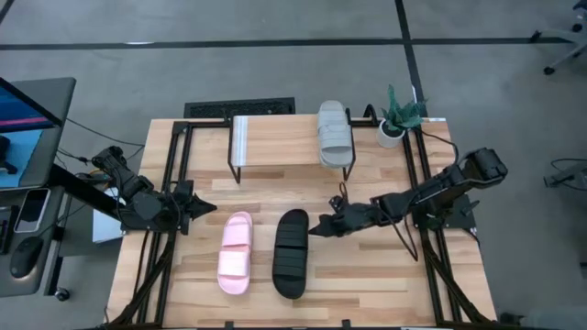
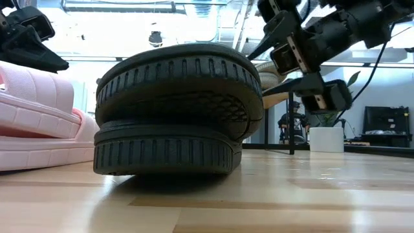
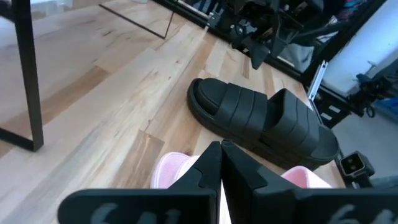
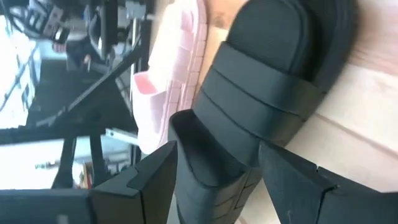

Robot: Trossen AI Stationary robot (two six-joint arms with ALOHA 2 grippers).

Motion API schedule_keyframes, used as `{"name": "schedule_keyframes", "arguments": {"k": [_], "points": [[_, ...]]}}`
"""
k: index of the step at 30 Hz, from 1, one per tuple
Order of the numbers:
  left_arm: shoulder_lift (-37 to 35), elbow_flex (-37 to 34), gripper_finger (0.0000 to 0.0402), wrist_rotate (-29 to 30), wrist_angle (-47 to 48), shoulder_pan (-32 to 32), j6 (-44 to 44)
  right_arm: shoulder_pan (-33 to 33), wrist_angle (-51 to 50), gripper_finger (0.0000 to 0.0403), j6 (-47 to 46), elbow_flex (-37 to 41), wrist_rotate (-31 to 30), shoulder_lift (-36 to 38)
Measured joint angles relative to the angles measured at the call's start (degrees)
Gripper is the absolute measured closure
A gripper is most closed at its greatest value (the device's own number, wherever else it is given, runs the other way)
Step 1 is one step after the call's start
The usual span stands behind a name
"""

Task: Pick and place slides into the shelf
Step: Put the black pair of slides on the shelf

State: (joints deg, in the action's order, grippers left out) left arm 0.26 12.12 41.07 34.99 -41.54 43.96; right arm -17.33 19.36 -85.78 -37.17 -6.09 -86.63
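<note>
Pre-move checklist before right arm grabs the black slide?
1. Right gripper open: ok.
2. Its fingers either side of the black slide: not yet.
3. Pink slide apart from the black one: ok.
4. Shelf has free room beside the grey slide: ok.
5. Left gripper shut, parked off to the pink slide's side: ok.
6. Grip depth on the strap: cannot tell.

No legible txt, labels or nos. anywhere.
</note>
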Motion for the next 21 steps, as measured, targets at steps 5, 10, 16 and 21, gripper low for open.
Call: {"name": "schedule_keyframes", "arguments": {"k": [5, 10, 16, 21], "points": [[0.0, 0.0, 0.0401, 0.1, 0.0, 0.0, -3.5, -3.5, 1.4, 0.0186, -7.4, -0.1, -6.4, -2.2], [0.0, 0.0, 0.0401, 0.1, 0.0, 0.0, -6.1, -5.9, 5.3, 0.0183, -12.9, -2.9, -7.3, -10.4], [0.0, 0.0, 0.0401, 0.1, 0.0, 0.0, -6.9, -5.8, 9.1, 0.0178, -13.2, -10.4, -7.3, -20.1], [0.0, 0.0, 0.0401, 0.1, 0.2, 0.0, -6.9, -4.6, 9.2, 0.0177, -14.4, -15.3, -6.0, -26.4]]}}
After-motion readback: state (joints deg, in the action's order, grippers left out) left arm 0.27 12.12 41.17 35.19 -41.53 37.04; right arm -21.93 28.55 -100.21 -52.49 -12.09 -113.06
